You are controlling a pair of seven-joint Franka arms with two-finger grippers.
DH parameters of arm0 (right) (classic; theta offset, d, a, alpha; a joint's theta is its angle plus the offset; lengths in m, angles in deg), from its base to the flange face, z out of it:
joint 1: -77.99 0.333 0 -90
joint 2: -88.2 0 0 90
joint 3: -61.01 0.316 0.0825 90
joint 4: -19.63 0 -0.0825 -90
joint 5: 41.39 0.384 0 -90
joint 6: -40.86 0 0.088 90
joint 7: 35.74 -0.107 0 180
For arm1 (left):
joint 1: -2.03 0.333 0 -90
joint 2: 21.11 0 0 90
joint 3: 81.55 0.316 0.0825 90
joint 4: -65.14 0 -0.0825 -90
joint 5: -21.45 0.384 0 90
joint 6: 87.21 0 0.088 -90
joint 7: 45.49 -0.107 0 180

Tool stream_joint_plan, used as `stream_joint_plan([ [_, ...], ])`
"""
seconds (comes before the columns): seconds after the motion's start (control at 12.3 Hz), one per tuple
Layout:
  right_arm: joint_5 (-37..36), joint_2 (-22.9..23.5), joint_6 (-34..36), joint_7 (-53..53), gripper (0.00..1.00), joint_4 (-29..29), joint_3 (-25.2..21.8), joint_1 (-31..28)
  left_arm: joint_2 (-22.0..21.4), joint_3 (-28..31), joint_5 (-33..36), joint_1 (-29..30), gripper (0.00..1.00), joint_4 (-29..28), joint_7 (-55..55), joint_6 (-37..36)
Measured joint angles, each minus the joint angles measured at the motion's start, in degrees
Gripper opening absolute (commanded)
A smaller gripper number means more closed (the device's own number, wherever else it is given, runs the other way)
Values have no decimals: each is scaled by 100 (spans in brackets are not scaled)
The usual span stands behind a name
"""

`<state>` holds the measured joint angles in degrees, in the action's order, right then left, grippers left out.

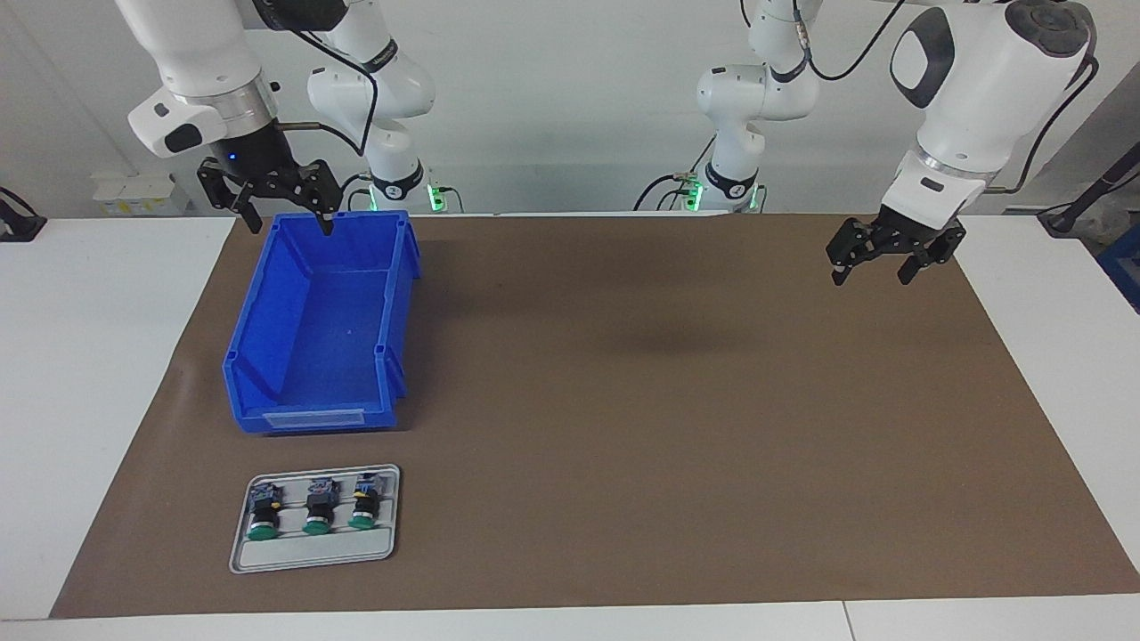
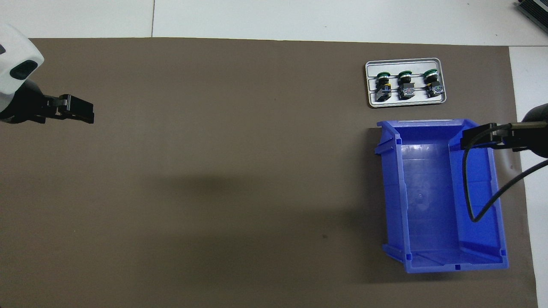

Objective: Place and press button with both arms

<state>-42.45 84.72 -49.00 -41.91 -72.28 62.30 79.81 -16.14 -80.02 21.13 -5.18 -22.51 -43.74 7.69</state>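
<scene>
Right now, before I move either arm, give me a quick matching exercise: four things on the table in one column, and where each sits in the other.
Things:
1. three buttons
2. blue bin
3. left tool
4. right tool

Places:
A. over the bare brown mat, toward the left arm's end
B. lying side by side in the grey tray
C. over the bin's end nearest the tray
D. on the mat, between the tray and the robots

Pairs: 1-B, 2-D, 3-A, 4-C
</scene>
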Motion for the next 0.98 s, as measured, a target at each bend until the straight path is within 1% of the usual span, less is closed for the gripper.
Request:
stream_joint_plan([
  [0.33, 2, 9, -211, 0, 98, -5, 17, 1, 0, 0, 0, 0, 100, 0, 0, 0],
  [0.49, 2, 139, -527, 0, 97, -33, 16, -1, 0, 0, 0, 0, 100, 0, 0, 0],
  [0.73, 2, 566, -1103, 0, 97, -47, 13, -51, 0, 0, 0, 0, 100, 0, 0, 0],
  [0.81, 1, 784, -1278, 0, 97, 6, 13, -74, 0, 0, 0, 0, 100, 0, 0, 0],
  [0.98, 1, 1357, -1520, 0, 97, 292, 9, -98, 0, 0, 0, 0, 100, 0, 0, 0],
])
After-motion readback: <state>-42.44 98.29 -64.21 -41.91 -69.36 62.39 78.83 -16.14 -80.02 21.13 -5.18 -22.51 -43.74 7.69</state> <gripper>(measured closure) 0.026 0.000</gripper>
